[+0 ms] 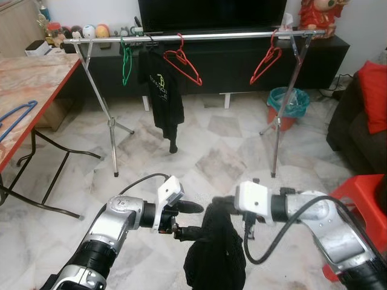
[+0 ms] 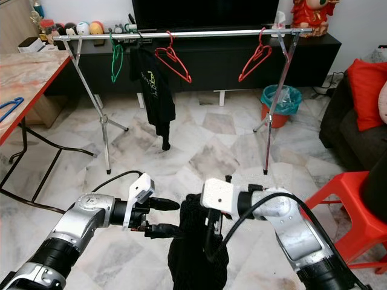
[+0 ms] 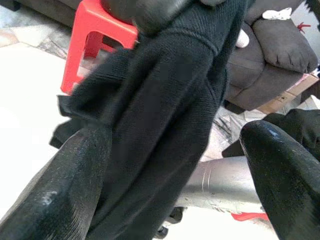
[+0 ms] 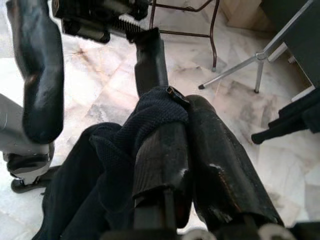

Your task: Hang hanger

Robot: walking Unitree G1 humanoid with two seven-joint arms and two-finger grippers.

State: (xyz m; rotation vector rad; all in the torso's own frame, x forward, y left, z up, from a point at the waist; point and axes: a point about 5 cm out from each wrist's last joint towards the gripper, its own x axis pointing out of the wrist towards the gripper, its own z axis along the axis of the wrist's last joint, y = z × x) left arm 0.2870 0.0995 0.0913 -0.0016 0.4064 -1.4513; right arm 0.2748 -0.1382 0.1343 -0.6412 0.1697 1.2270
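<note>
The right gripper (image 4: 185,150) is clamped on a bunched fold of a black garment (image 1: 214,257), which droops limp beneath it. Just beside, the left gripper (image 1: 192,219) stands apart, fingers straddling the cloth's edge. It looks soft, light and floppy; a small black gripper fingertip (image 4: 177,95) pokes out.
</note>
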